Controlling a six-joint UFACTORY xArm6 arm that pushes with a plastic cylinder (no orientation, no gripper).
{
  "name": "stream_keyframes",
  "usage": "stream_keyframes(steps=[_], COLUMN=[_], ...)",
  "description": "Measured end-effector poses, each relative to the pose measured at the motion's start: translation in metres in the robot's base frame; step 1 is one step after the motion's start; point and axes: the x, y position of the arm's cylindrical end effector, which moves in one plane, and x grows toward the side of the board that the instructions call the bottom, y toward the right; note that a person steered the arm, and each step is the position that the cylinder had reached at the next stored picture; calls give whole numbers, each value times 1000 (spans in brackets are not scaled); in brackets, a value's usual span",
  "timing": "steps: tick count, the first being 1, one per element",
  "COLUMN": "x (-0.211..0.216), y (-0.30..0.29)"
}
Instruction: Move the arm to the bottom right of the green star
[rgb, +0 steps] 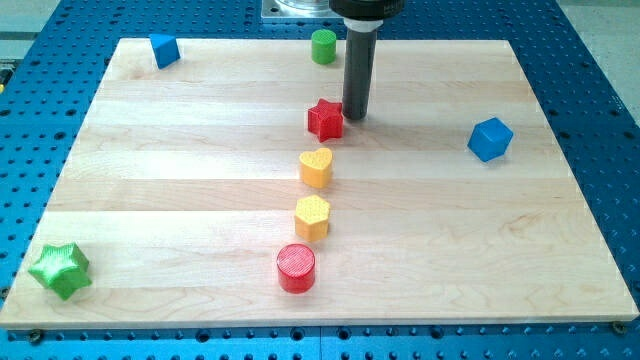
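Nearest you, at the view's bottom left corner of the board (200, 190), sits the green star (60, 269), close to the board's bottom and left edges. A little farther in, near the bottom centre, stands the red cylinder (296, 267). Just above it you see the yellow hexagon (313, 216), then the yellow heart (316, 167), then the red star (325, 119); the four run in a line up the middle, leaning slightly to the view's right as they climb.

My tip (354, 117) rests on the board just beside the red star, on its right; you cannot tell from this angle whether the two touch or a sliver of wood lies between them. The rod (358, 70) stands upright, rising to a wider dark collar at the view's top. It is a plain rod, with nothing to open or close, and it holds nothing.

The tip is well apart from the green star: the star lies far to the view's left and bottom of it, with the whole column of blocks between.

At the view's top, the green cylinder (323, 46) stands just left of the rod, near the top edge. A blue block (164, 50) sits at the top left, and a blue cube (490, 139) sits alone toward the right edge.
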Motion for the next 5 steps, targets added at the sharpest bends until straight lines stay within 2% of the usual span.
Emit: stream_keyframes(steps=[1,2,3,4,5], x=[20,28,6,-19,-58], y=[-30,-29,-24,25,39])
